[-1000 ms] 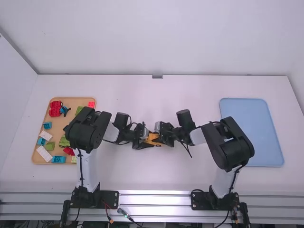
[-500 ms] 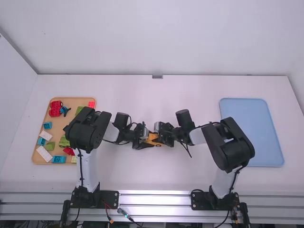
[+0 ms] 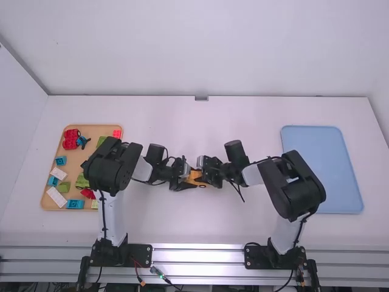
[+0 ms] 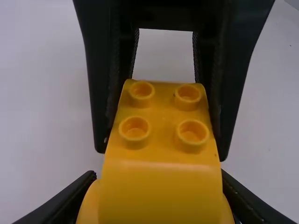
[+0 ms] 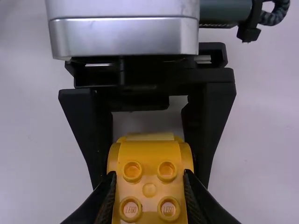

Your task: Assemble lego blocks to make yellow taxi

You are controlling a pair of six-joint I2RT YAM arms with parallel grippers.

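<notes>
At the left of the table (image 3: pixel 182 222), the left arm (image 3: pixel 112 167) overhangs the tan tray (image 3: pixel 94 131); risk: a low swing of that link could knock loose blocks, clearance not readable from above; next, mid-table, left gripper (image 4: pixel 156 179), fingers grasping the yellow taxi body (image 4: pixel 161 186) by its sides; likely fault: the rounded faces offer thin purchase, so the body could roll or slip if pushed off-centre; right gripper (image 5: pixel 149 175), its fingers likewise clamped on the yellow work, nearly nose to nose with the left; likely faults: fingers colliding, since they crowd the same small piece; a crooked join, if the two wrists are slightly out of line; studs parting, if one arm pulls before the other lets go; whether any joint is fully seated, cannot tell. Surface and room, same order: plain pale side wall (image 3: pixel 12 103); tan tray holding red blocks (image 3: pixel 71 140), white blocks (image 3: pixel 56 197), green blocks (image 3: pixel 82 182) and blue blocks (image 3: pixel 75 204), some lying close together, so a later pick could snag a neighbour; white table, smooth, probably letting a dropped part skid; pale back wall (image 3: pixel 200 48) behind, small grey fitting (image 3: pixel 201 98) at the table's far edge; metal rail (image 3: pixel 200 255) along the near edge, cables (image 3: pixel 159 274) beside it; far right, blue tray (image 3: pixel 322 170), well apart from the work.
</notes>
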